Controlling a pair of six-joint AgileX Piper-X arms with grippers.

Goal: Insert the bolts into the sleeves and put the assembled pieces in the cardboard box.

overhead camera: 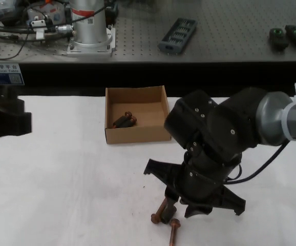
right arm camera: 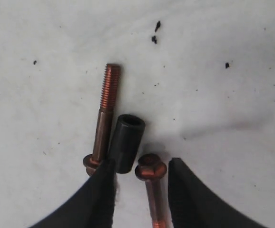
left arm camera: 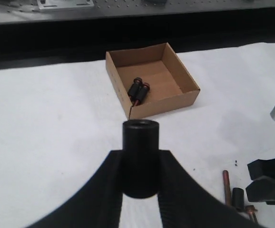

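White table (overhead camera: 61, 179) surface, few dark specks (right arm camera: 153, 39) on it. Behind: grey perforated board (overhead camera: 230, 48) carrying silver column (overhead camera: 89, 23) on base plate, cable tangle (overhead camera: 9, 25), dark slotted rack (overhead camera: 177, 34), two black-green knobs (overhead camera: 278, 37). Blue-white label (overhead camera: 3, 73) on front edge.

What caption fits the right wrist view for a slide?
Open right hand straddling one bolt, with a loose sleeve and a second bolt alongside on the white cloth.
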